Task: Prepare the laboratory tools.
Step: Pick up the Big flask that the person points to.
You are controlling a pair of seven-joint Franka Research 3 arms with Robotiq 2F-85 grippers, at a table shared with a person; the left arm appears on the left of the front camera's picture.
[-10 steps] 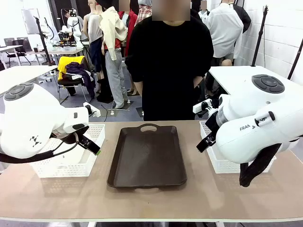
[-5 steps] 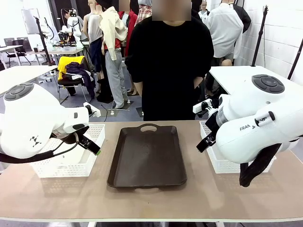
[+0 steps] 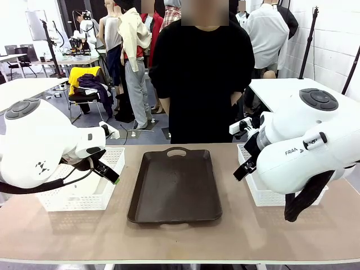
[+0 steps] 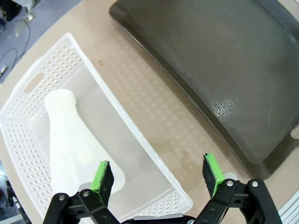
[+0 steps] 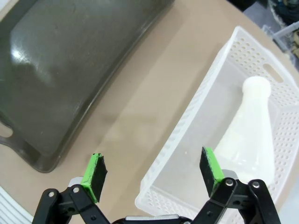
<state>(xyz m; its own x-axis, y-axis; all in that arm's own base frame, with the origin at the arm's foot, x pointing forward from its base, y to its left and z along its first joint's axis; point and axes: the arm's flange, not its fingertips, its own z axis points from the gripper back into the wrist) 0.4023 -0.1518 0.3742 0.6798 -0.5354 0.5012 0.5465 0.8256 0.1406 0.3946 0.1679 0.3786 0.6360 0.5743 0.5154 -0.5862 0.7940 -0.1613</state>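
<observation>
Left gripper [image 4: 157,176] and right gripper [image 5: 153,172] gape wide, holding nothing.
Front view: a dark brown rectangular plastic tray [image 3: 174,185] sits between a white perforated plastic left basket [image 3: 79,199] and right basket [image 3: 264,198]; the right arm [image 3: 315,129] reads "FRAN". Left wrist view: the pincer straddles the left basket's rim; a translucent frosted-white conical left flask [image 4: 74,140] lies inside, bare tabletop [image 4: 154,116] bordering the tray. Right wrist view: likewise, right flask [image 5: 250,135] inside the right basket.

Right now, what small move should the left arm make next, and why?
Probably shift the left arm sideways over the flask: it lies on its side in the white basket, while the open left jaws are centred over the basket's wall instead.
</observation>
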